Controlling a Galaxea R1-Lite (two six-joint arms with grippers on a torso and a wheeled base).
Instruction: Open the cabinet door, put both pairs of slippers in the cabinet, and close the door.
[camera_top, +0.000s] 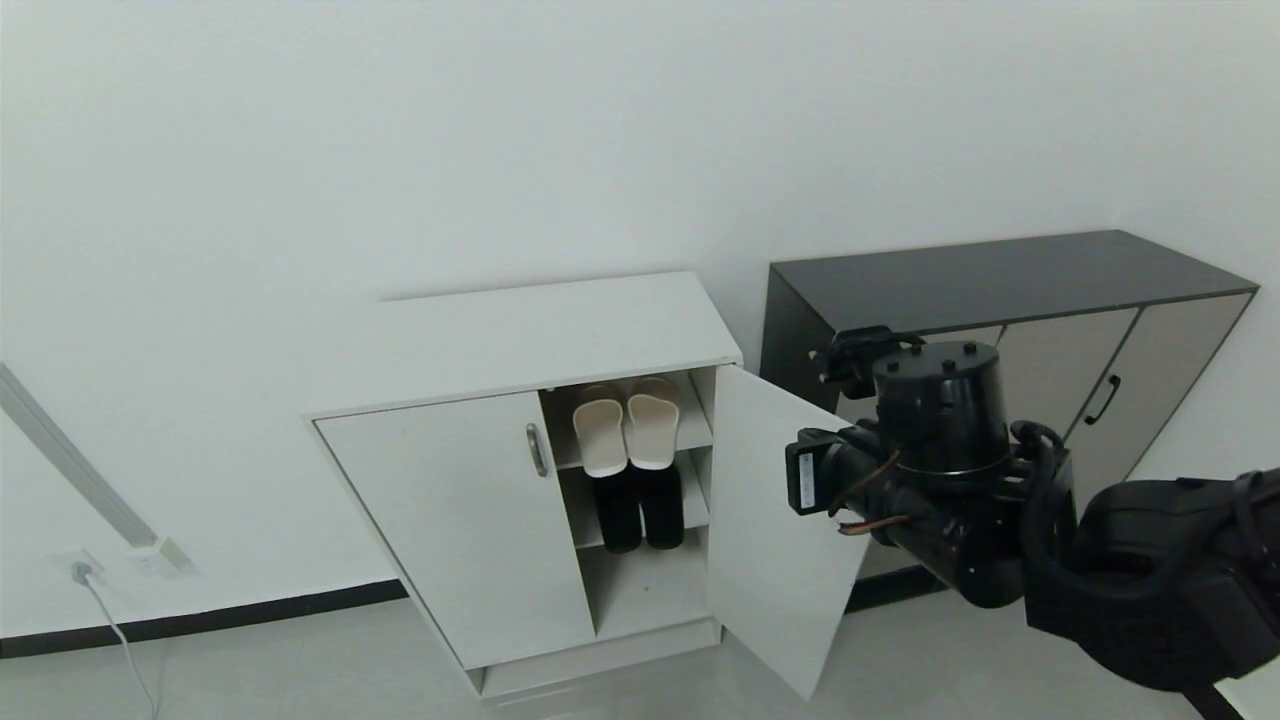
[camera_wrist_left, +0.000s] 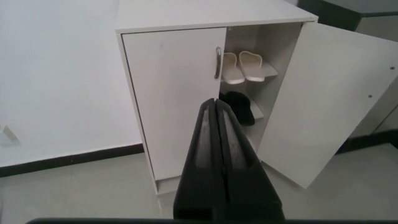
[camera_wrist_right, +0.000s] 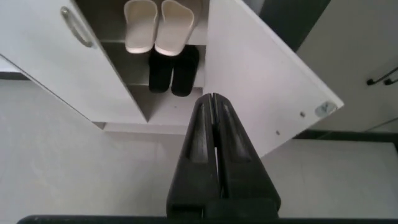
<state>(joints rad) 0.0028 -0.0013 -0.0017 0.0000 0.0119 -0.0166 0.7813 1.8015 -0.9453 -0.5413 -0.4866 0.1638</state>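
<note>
Cabinet (camera_top: 520, 340): plain white all over, open door (camera_top: 780, 540) included. Door handle (camera_top: 537, 450): silvery grey. First pair, the pale slippers (camera_top: 627, 432): cream-white, no pattern. Second pair, the dark slippers (camera_top: 640, 510): solid black. Neighbouring cabinet (camera_top: 1000, 270): charcoal top and side, pale grey-beige fronts, black pull (camera_top: 1103, 400). Wall (camera_top: 500, 130): white. Skirting (camera_top: 200, 620): black band. Floor (camera_top: 300, 670): light grey. Jaws on both arms: black, unmarked.

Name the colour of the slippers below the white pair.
Those slippers are black, seen best in the right wrist view.
</note>
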